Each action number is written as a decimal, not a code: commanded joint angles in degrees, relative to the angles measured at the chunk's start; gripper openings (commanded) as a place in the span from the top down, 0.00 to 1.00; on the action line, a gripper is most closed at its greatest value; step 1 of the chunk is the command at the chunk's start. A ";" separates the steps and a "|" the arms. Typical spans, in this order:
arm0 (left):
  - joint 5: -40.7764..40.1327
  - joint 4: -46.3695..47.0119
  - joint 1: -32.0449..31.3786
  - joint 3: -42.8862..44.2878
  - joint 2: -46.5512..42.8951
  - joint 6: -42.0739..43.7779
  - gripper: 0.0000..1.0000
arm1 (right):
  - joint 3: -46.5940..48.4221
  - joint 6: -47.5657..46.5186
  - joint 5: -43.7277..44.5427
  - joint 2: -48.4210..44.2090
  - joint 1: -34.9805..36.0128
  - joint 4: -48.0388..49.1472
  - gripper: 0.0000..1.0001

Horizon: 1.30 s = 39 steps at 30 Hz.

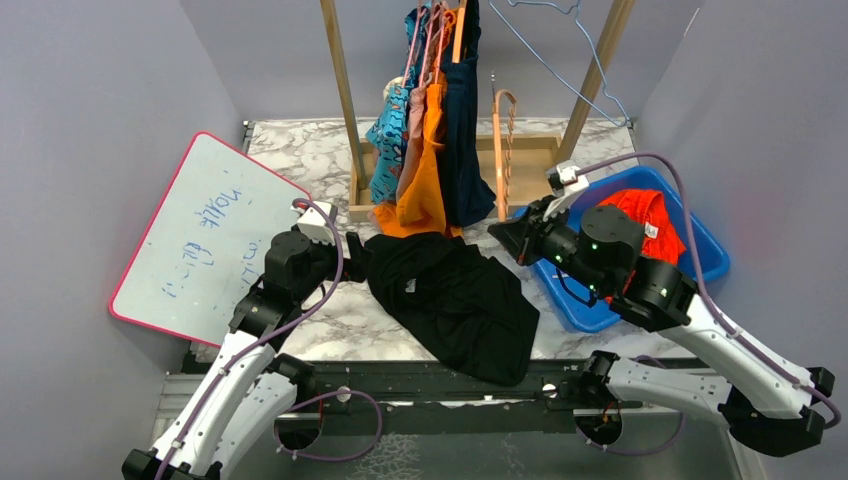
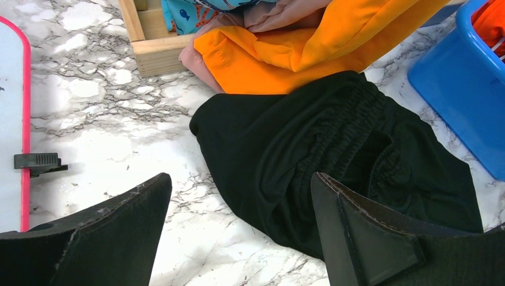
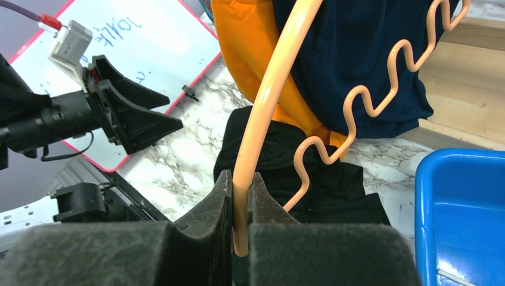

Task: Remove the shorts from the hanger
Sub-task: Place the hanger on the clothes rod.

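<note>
Black shorts point(image 1: 455, 295) off, at worktop point(image 1: 350, 325) near edge; hanging shorts point(image 1: 425, 180) not yet removed. I hold bare hanger point(image 3: 257, 119) in right end effector point(image 3: 240, 179); left end effector point(image 2: 238, 185) wide.

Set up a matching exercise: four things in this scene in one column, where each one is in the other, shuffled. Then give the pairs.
1. black shorts
2. red shorts
3. navy shorts
4. peach hanger

A. in the blue bin
B. hanging on the wooden rack
C. clamped in the right end effector
D. lying on the table

Pairs: 1-D, 2-A, 3-B, 4-C
</note>
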 commanded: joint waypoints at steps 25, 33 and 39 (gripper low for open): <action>-0.78 0.93 -0.06 1.20 -0.53 0.64 0.09 | 4.50 -1.03 -40.26 6.72 -30.14 13.88 0.99; -0.71 0.94 -0.03 1.21 -0.48 0.55 0.09 | 7.11 2.56 -48.38 8.21 -33.65 19.60 0.99; -0.43 0.91 -0.04 1.29 -0.36 0.55 0.09 | 13.44 3.45 -48.59 11.13 -34.22 20.41 0.99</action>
